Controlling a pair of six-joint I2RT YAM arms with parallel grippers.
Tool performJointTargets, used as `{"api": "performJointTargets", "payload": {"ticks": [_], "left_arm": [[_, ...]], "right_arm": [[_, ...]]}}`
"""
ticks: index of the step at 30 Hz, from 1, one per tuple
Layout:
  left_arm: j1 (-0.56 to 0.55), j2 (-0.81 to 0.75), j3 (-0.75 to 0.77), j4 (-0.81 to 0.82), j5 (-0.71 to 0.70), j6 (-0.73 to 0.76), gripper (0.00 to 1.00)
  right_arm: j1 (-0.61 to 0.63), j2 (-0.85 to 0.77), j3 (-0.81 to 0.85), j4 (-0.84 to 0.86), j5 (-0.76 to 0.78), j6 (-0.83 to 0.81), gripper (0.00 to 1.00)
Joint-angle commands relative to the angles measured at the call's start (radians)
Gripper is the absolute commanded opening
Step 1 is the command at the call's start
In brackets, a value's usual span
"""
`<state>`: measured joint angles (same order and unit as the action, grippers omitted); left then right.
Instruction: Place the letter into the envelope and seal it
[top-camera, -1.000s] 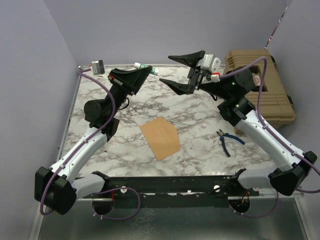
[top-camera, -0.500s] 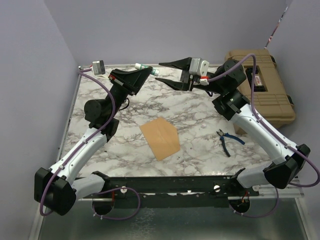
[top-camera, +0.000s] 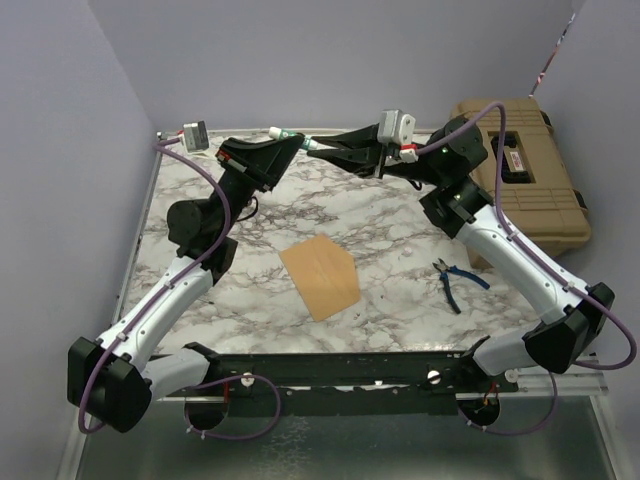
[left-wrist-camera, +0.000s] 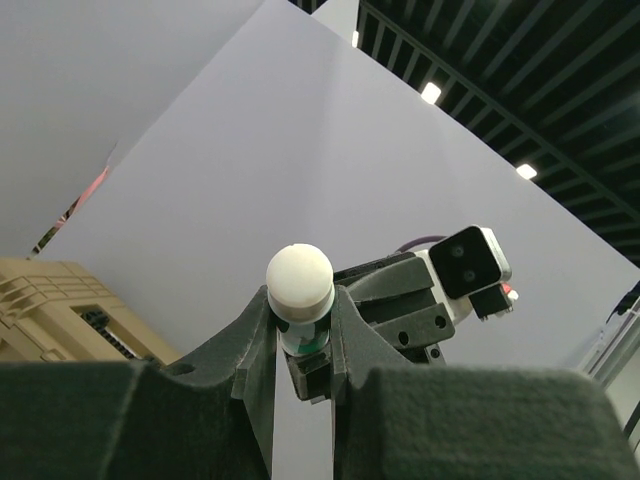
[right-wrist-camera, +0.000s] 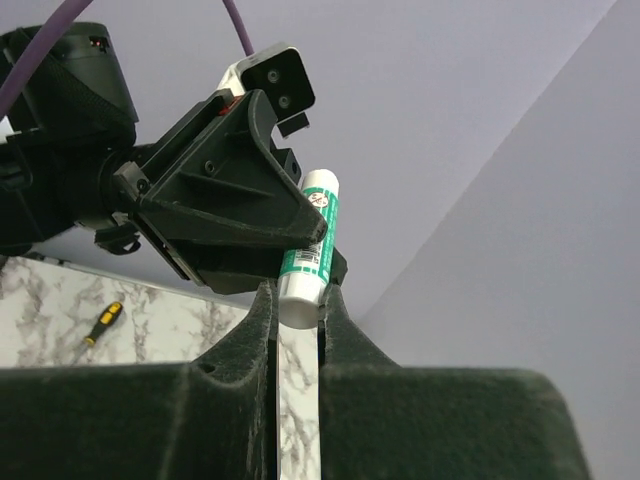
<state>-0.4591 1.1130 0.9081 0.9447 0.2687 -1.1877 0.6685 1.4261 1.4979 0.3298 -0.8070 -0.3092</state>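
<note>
Clamping one white, green-labelled glue stick (right-wrist-camera: 310, 250), left gripper (left-wrist-camera: 300, 320) meets the closing, empty right gripper (right-wrist-camera: 298, 310) tip-to-tip; stick axis left-right; orange-brown paper envelope (top-camera: 322, 276) lies nearer.

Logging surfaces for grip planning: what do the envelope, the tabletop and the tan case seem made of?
Flat orange-brown pointed envelope: matte kraft paper, thin, no glare. White grey-veined tabletop: smooth marble or marble-print laminate; cannot tell which. Tan ribbed case: matte moulded plastic, likely, from its ribs and latches.
</note>
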Motion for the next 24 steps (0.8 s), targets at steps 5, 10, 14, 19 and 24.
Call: {"api": "performJointTargets", "payload": {"ticks": [5,10,14,19,24], "left_arm": [[0.002,-0.022,0.013,0.054,0.025,0.092,0.0],[0.002,-0.045,-0.004,0.109,0.028,0.228,0.0],[0.003,-0.048,0.016,0.11,0.043,0.278,0.0],[0.003,-0.036,0.046,0.078,0.026,0.237,0.0],[0.003,-0.021,0.076,0.036,-0.01,0.064,0.0]], "right_arm": [[0.007,-0.006,-0.088,0.462,0.171,0.67,0.0],[0.008,-0.006,-0.08,0.511,0.388,1.158,0.01],[0.007,-0.024,-0.109,0.436,0.526,1.405,0.01],[0.014,-0.026,-0.165,0.583,0.529,1.458,0.04],[0.013,-0.096,-0.193,0.552,0.38,0.888,0.58]]}}
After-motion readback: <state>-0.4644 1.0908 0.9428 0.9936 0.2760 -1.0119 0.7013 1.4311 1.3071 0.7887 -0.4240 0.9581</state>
